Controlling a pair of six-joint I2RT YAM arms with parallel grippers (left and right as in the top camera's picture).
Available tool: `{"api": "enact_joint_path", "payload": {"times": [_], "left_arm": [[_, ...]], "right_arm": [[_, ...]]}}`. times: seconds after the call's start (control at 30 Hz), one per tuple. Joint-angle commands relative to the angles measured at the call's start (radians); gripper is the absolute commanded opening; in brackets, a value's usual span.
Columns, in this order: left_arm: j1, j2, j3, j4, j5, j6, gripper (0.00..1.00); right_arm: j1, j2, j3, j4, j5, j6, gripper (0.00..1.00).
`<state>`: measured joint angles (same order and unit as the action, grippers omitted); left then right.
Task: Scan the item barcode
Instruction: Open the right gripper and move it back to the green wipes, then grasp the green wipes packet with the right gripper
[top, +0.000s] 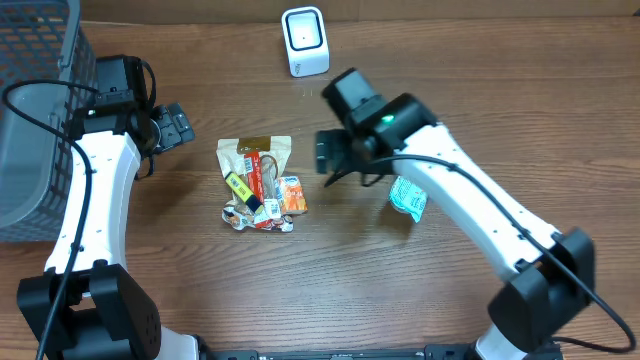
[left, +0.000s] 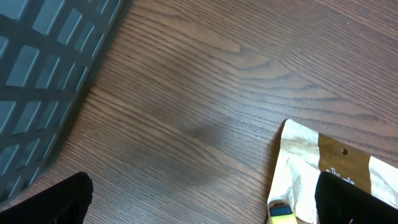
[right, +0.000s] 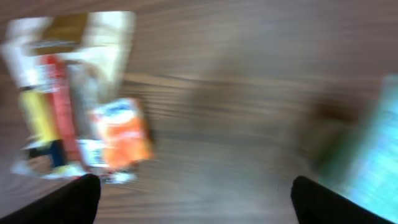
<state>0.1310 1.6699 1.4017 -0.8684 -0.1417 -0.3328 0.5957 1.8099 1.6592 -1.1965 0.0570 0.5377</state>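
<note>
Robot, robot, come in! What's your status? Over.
Left gripper open, empty. Right gripper open, empty. Snack pile mid-table, teal packet by the right arm, neither at the scanner. Nothing in the way.

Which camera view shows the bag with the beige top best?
The overhead view: the whole bag is visible and sharp. The left wrist view catches only its beige top corner; the right wrist view shows it blurred.
</note>
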Motion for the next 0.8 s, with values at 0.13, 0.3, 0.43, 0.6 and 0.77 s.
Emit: {"api": "enact_joint_path", "payload": {"times": [0.13,0.3,0.43,0.6,0.77], "left_arm": [[0.000,-0.016,0.014,0.002,0.004,0.019,1.00],[0.000,-0.016,0.014,0.002,0.004,0.019,1.00],[0.000,-0.016,0.014,0.002,0.004,0.019,1.00],[0.000,-0.016,0.014,0.002,0.004,0.019,1.00],[0.000,-0.016,0.014,0.002,0.005,0.019,1.00]], "right_arm": [[-0.144,-0.034,0.013,-0.139,0.113,0.183,1.00],[-0.206,-0.034,-0.019,-0.183,0.092,0.196,1.00],[-0.221,-0.034,-0.043,-0.198,0.092,0.196,1.00],[-0.226,-0.034,-0.085,-0.197,0.092,0.201,1.00],[-0.226,-0.034,-0.153,-0.151,0.083,0.252,1.00]]}}
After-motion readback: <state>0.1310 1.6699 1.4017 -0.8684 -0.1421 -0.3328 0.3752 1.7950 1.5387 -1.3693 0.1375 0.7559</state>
